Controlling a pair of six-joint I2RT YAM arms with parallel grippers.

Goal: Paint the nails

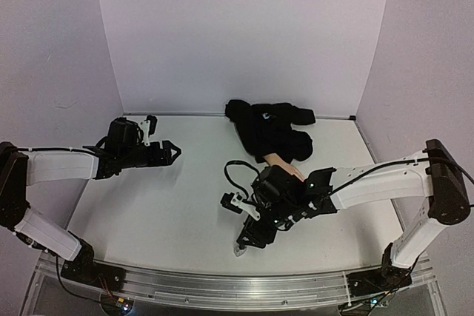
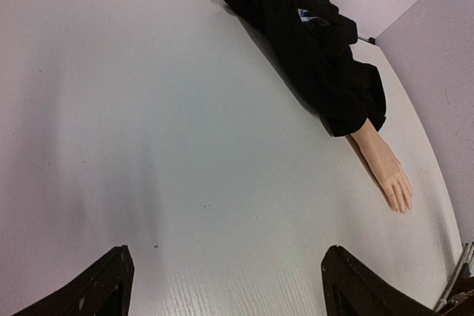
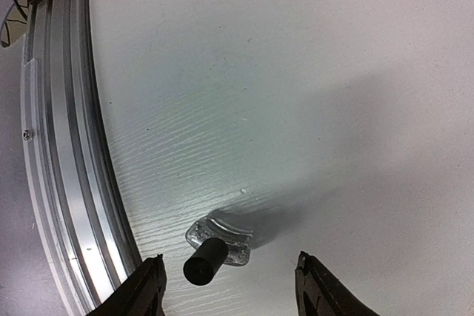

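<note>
**A:** Starting from the left: what is the left gripper (image 1: 174, 152) doing?

**B:** It hangs over the white table (image 1: 163, 212), well to the left of the peach, skin-coloured mannequin hand (image 2: 385, 172). Its jaws are spread as wide as they go and hold nothing. Its wrist camera looks across bare tabletop towards that hand.

**A:** And the polish?

**B:** The small clear glass bottle with a dark cap (image 3: 215, 246) sits on the near side of the mannequin hand, towards the arm bases. The right gripper (image 3: 228, 268) is right over it with one finger on each side. The jaws are partly apart and neither pad touches the glass, so nothing is gripped. From this angle I can tell that the bottle stands upright.

**A:** Where are the nails?

**B:** The five tiny pale nails (image 2: 404, 203) tip the mannequin hand's fingers, which lie flat and point towards the near edge. The crumpled black sleeve (image 2: 311, 57) trails off behind the wrist to the back wall. In the top view the right arm hides most of the fingers.

**A:** So which step is this?

**B:** Picking up the bottle, I'd say. The cap is on and no brush is out, so painting hasn't begun. Next the right jaws must pinch the bottle body squarely, leaving the cap free for the left gripper to unscrew.
</note>
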